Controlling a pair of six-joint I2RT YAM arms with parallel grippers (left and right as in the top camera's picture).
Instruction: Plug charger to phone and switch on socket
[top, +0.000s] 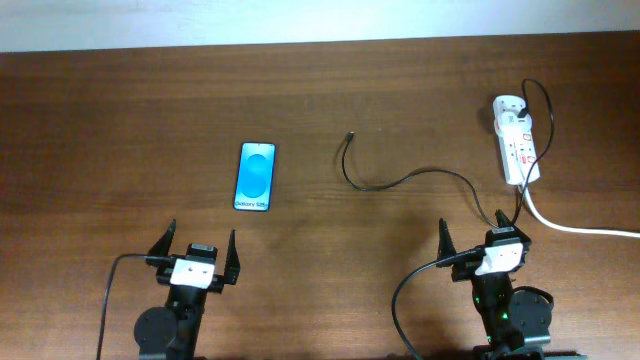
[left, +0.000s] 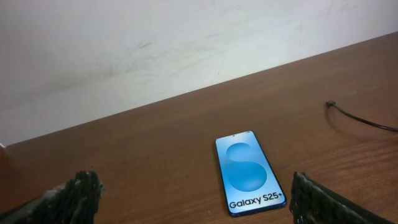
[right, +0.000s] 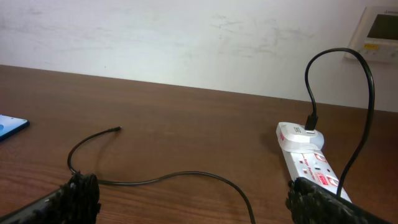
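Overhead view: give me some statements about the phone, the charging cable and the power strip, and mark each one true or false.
1. The phone lies face up with its screen lit blue. True.
2. The free tip of the black cable is plugged into the phone. False: the tip lies on the table, apart from the phone.
3. The cable's other end goes into the white adapter on the power strip. True.
4. The left gripper holds the phone. False: it is open and empty, short of the phone.
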